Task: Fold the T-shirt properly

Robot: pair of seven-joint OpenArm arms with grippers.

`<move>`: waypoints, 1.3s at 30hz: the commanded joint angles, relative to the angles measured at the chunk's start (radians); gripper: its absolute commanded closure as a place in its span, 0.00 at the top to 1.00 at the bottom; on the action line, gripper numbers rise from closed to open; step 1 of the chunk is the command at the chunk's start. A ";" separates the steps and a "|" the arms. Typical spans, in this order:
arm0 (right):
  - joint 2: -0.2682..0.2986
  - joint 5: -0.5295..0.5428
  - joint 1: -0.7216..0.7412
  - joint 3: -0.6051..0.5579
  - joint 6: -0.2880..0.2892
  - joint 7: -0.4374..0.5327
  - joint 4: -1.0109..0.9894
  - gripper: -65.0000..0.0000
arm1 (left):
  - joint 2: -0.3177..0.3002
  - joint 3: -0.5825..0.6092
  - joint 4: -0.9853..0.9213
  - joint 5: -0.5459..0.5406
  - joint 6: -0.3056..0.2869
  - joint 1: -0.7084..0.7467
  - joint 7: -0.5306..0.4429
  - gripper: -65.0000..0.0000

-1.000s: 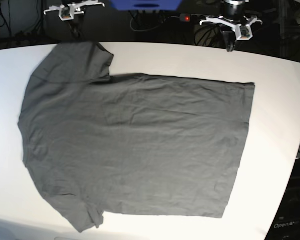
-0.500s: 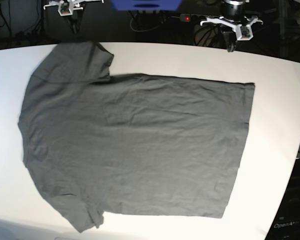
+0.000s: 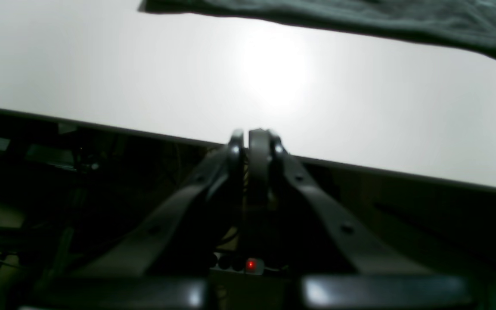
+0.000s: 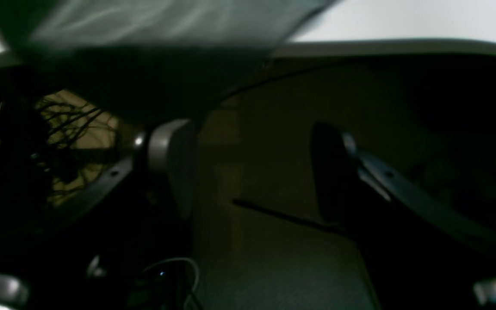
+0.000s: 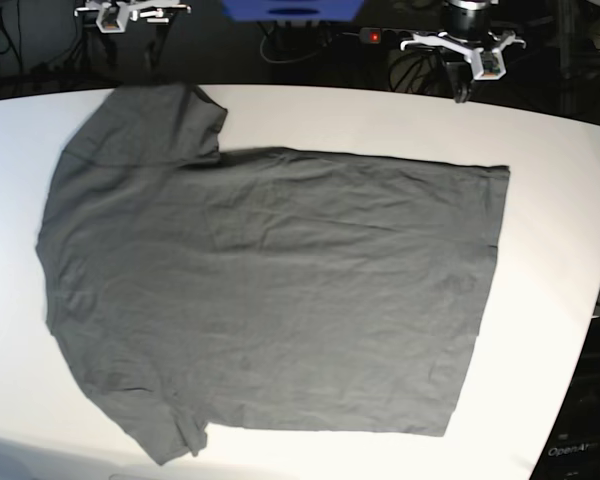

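T-shirt (image 5: 270,290): I see it flat on the table (image 5: 550,200), sleeves twd left edge. Left gripper (image 3: 250,140): clenched, empty, off far edge. Right gripper (image 4: 252,172): jaws apart, empty, prob. just past far-left edge; view dim.

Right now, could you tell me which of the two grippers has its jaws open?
The right gripper: its jaws stand wide apart, empty, just off the table edge. The left gripper has its jaws pressed together.

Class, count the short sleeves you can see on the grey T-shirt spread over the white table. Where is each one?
2. On the T-shirt, one sleeve lies at the table's far edge, top left in the base view; the other sleeve lies at the near edge, bottom left.
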 commanded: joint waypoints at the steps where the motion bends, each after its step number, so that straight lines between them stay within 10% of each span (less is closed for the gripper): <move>1: 0.003 0.000 -0.005 0.002 0.001 0.034 0.006 0.63 | -0.003 -0.002 0.012 -0.001 0.002 0.016 -0.024 0.02; 21: 0.015 0.197 0.009 0.010 0.421 0.034 0.007 0.63 | -0.003 -0.002 0.014 -0.001 0.005 0.028 -0.024 0.02; 39: 0.072 0.206 0.069 0.002 0.440 0.026 0.004 0.62 | 0.003 -0.002 0.018 -0.001 0.006 0.051 -0.024 0.02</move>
